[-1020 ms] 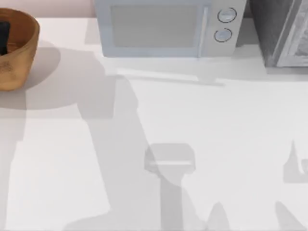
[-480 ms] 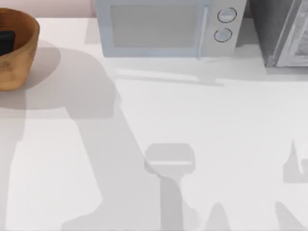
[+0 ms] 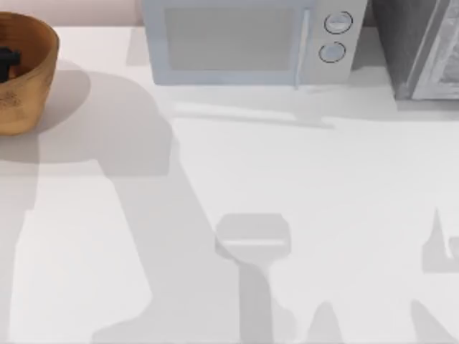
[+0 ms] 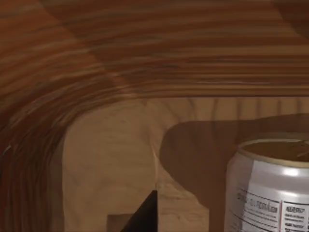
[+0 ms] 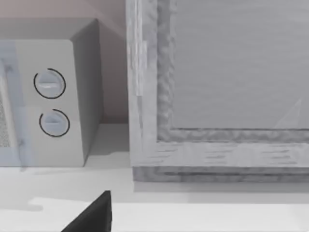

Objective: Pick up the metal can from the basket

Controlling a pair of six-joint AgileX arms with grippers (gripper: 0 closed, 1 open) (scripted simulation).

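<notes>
Table (image 3: 301, 201): the white surface carries everything we see; its middle holds nothing but arm shadows.

Grey cabinet (image 3: 419, 46): at the table's 1 o'clock corner, a textured grey box with a pale frame. Our right wrist view faces it squarely, so we judge the right arm parked toward that side, out of the way.

Microwave (image 3: 247, 39): at 12 o'clock against the back wall, two round dials on its right panel. We can read no brand or lettering on it.

Basket (image 3: 32, 75): at 10 o'clock, cut by the top view's left edge. Its bowl shape forces a reach from above, which is why our left arm goes in over the rim.

Left gripper (image 3: 8, 63): a dark shape down inside the basket in the top view; in the left wrist view a single black fingertip (image 4: 145, 217) hangs just above the basket floor. We cannot tell whether the fingers are spread or pressed together.

Right gripper (image 5: 91, 215): a dark finger edge above the table near the cabinet; its fingers' state we cannot tell either.

Metal can (image 4: 268, 186): upright on the basket floor, tan-gold top up, silver side toward the left wrist camera, beside the fingertip and apart from it. Standing so, its side is free for a sideways pinch, in our judgement.

Label: lines of small dark print on the can's side, too fine for us to read.
</notes>
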